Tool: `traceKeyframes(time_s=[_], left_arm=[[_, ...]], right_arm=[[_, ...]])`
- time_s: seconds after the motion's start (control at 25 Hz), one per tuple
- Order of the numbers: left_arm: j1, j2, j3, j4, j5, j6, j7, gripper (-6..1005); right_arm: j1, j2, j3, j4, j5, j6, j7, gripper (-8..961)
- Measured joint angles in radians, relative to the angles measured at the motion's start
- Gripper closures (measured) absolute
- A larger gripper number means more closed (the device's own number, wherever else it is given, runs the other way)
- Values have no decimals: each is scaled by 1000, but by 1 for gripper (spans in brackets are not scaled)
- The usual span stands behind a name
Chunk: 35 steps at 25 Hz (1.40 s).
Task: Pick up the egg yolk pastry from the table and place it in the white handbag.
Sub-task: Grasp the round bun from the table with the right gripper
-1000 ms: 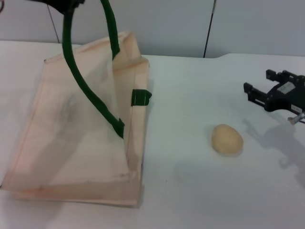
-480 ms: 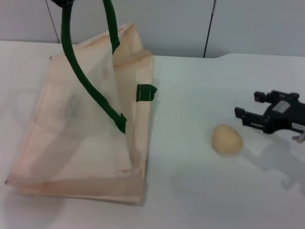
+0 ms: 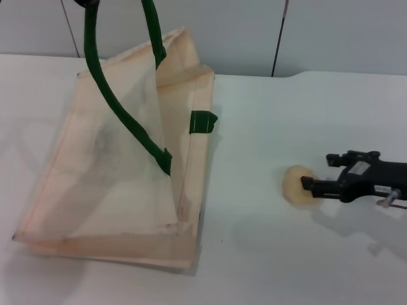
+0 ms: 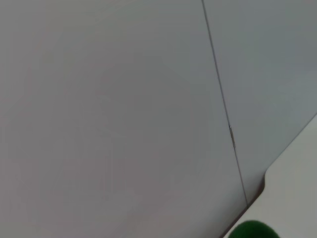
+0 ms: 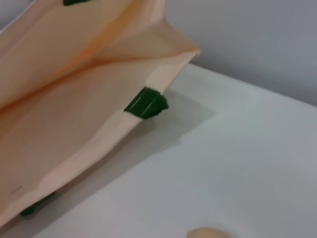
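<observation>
The egg yolk pastry point(image 3: 294, 185) lies on the white table, right of centre. My right gripper point(image 3: 317, 172) is open, low at the pastry's right side, with one black finger point(image 3: 318, 186) reaching over the pastry's right edge. The pastry's top shows at the edge of the right wrist view point(image 5: 208, 233). The white handbag point(image 3: 114, 171) stands tilted on the left, its mouth facing the pastry. My left gripper point(image 3: 89, 2), at the top edge, holds one green loop handle point(image 3: 121, 108) up. The bag point(image 5: 74, 99) and a green tab point(image 5: 146, 103) show in the right wrist view.
A green tab point(image 3: 203, 122) sticks out of the bag's right side. Bare white table point(image 3: 254, 241) lies between the bag and the pastry. A grey wall point(image 3: 241, 32) runs behind the table. The left wrist view shows the wall and a bit of green handle point(image 4: 252, 231).
My right gripper has moved left and down, from the far right up to the pastry. The bag has shifted a little to the right as its handle is held up.
</observation>
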Motion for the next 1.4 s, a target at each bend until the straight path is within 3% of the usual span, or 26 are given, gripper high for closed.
traceKeyframes(time_s=[0.72,1.4], left_arm=[[-4,-1,-1,-4,0,2,-1,876],[-1,0,-7,1,7,-8,-3,877]], right_arm=[[128,0,-11,-185,78,46,-42,136],[139,-8,75,-191,68,81,-58,129]])
